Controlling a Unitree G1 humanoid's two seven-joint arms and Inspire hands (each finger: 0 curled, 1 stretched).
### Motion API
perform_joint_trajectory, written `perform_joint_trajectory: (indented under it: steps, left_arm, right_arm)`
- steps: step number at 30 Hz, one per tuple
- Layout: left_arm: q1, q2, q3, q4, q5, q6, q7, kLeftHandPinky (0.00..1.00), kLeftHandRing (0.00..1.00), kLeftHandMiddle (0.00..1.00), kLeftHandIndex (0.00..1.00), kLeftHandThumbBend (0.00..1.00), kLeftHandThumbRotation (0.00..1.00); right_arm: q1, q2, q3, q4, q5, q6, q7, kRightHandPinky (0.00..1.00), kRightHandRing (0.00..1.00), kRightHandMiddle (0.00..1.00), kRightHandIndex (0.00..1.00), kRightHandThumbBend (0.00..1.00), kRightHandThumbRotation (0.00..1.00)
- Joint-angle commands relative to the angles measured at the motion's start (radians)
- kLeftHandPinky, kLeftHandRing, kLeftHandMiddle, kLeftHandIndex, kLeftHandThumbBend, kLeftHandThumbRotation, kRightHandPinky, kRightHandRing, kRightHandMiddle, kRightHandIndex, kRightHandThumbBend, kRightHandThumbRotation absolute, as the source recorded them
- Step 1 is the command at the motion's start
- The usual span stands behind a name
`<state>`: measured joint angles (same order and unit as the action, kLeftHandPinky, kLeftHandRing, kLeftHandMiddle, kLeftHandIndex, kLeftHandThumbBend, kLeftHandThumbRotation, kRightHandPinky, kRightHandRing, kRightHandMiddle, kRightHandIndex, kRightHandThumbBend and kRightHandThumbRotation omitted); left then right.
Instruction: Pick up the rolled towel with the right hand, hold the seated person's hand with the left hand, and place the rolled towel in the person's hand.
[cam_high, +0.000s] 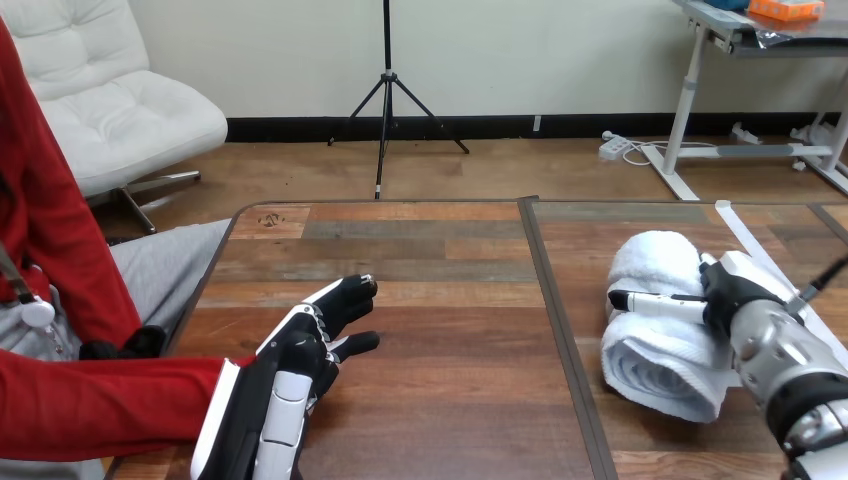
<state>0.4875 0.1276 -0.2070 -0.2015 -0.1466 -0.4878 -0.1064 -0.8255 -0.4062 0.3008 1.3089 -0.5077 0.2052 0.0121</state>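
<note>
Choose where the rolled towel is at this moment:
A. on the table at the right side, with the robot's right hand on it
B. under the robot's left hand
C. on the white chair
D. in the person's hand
A: the rolled towel lies on the table at the view's right, and the right hand rests against its top.

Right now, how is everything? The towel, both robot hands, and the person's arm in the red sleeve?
Rolled towel: rolled up, lying on the table, not lifted.
Right hand: resting on the towel; I cannot tell its grip.
Left hand: open, fingers stretched forward, at the end of the red sleeve.
Red sleeve: lying by the table's left edge; the hand at its end is hidden.
</note>
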Motion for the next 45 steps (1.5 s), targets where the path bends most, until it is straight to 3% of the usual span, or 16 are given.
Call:
perform_joint_trajectory:
  steps: [1,7,10,16,17,19,22,28,35,45]
  left_arm:
    - [-0.048,-0.032,0.016,-0.054,0.000,-0.008,0.001,0.78,0.87,0.84,0.77,0.71,1.00]
    - [-0.047,-0.033,0.016,-0.056,0.000,-0.007,0.002,0.78,0.87,0.84,0.77,0.71,1.00]
    - [-0.047,-0.033,0.016,-0.057,0.001,-0.006,0.002,0.78,0.87,0.84,0.76,0.71,1.00]
    - [-0.048,-0.033,0.016,-0.055,0.001,-0.011,0.000,0.78,0.87,0.84,0.76,0.70,1.00]
    - [-0.049,-0.033,0.016,-0.055,0.002,-0.012,0.000,0.78,0.87,0.85,0.76,0.70,1.00]
    - [-0.048,-0.033,0.016,-0.054,0.003,-0.012,0.001,0.78,0.87,0.85,0.76,0.70,1.00]
    - [-0.046,-0.036,0.016,-0.055,0.005,-0.011,0.004,0.78,0.88,0.85,0.75,0.70,1.00]
    - [-0.042,-0.039,0.016,-0.057,0.005,-0.011,0.009,0.78,0.87,0.84,0.75,0.70,1.00]
    - [-0.043,-0.033,0.018,-0.055,0.003,-0.017,0.004,0.78,0.87,0.84,0.75,0.69,1.00]
    - [-0.043,-0.034,0.024,-0.054,0.001,-0.022,0.003,0.78,0.87,0.84,0.74,0.69,1.00]
  right_arm:
    - [0.019,0.058,0.041,0.037,-0.025,0.038,0.052,0.68,0.86,0.90,0.95,1.00,0.76]
    - [0.009,0.075,0.021,0.035,-0.001,0.078,0.041,0.74,0.91,0.95,0.98,1.00,0.73]
    - [0.005,0.083,0.007,0.032,0.014,0.094,0.027,0.72,0.89,0.91,0.94,1.00,0.69]
    - [0.003,0.094,-0.035,0.026,0.055,0.102,-0.004,0.59,0.77,0.82,0.86,1.00,0.60]
    - [0.003,0.096,-0.039,0.026,0.061,0.105,-0.010,0.52,0.70,0.77,0.83,1.00,0.55]
    - [0.002,0.099,-0.047,0.024,0.073,0.106,-0.021,0.47,0.65,0.73,0.81,1.00,0.52]
    - [0.004,0.102,-0.058,0.022,0.084,0.100,-0.036,0.44,0.59,0.68,0.77,1.00,0.46]
    - [0.013,0.102,-0.080,0.016,0.110,0.073,-0.064,0.38,0.48,0.57,0.70,0.93,0.24]
    - [0.015,0.101,-0.068,0.017,0.100,0.060,-0.065,0.34,0.41,0.49,0.62,0.85,0.05]
    - [0.016,0.097,-0.066,0.017,0.098,0.046,-0.069,0.26,0.33,0.41,0.53,0.79,0.00]
